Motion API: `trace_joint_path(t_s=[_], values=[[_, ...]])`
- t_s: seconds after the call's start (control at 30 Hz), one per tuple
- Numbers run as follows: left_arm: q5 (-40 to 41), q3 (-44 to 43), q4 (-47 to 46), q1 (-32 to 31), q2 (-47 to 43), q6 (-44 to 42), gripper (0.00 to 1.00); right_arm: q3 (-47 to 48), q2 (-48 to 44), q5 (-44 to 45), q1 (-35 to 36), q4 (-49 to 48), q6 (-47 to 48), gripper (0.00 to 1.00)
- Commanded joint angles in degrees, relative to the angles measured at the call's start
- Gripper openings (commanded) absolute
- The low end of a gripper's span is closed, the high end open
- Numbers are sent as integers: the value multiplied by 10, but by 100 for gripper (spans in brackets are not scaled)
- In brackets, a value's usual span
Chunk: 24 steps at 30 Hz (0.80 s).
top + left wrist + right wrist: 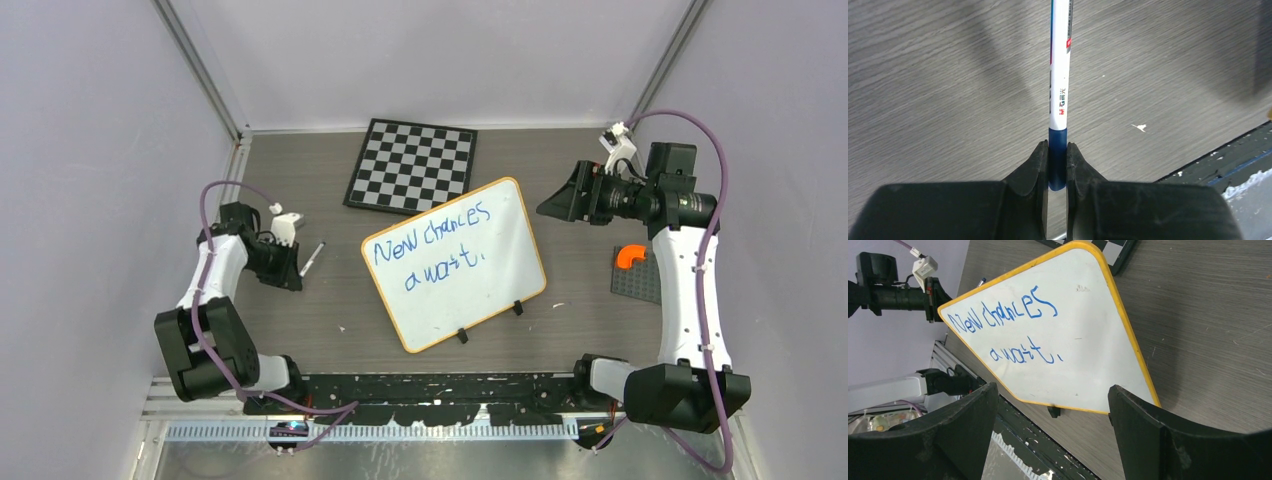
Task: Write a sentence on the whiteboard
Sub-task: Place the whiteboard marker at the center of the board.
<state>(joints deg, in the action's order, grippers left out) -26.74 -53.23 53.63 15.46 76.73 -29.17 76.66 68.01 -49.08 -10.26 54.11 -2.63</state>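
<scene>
- Leftmost in the overhead view, the left gripper [297, 270] sits low over the wooden table [300, 190], at about nine o'clock from the whiteboard.
- Its wrist camera shows both fingers pinched tight on the dark blue end of a white marker [1060, 75]. The rest of the barrel points away from the gripper, just above the tabletop.
- A black-and-white chessboard [412, 166] lies flat at the far side of the table, at about eleven o'clock from the whiteboard. The two boards sit very close at their nearest corners.
- The whiteboard [455, 262] stands near the middle of the table, turned slightly anticlockwise. It has an orange rim and two black clips [462, 335] on its near edge. Blue handwriting on it reads "New chances await."
- The right gripper [555, 205] hovers at about two o'clock from the whiteboard, its fingers spread wide with nothing between them.
- A small orange piece [630, 256] rests on a grey pad [638, 282] at three o'clock, well apart from the whiteboard.
</scene>
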Motion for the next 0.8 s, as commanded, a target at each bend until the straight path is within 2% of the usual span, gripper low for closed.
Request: trace_joint_path(t_s=[0.0, 0.33, 0.77], values=[[31, 21, -63, -9, 24, -19, 3, -11, -18, 5, -3, -9, 12, 85], [113, 52, -115, -86, 61, 0, 14, -21, -26, 9, -3, -8, 16, 85], [148, 65, -126, -125, 77, 6, 30, -19, -34, 11, -3, -6, 19, 85]])
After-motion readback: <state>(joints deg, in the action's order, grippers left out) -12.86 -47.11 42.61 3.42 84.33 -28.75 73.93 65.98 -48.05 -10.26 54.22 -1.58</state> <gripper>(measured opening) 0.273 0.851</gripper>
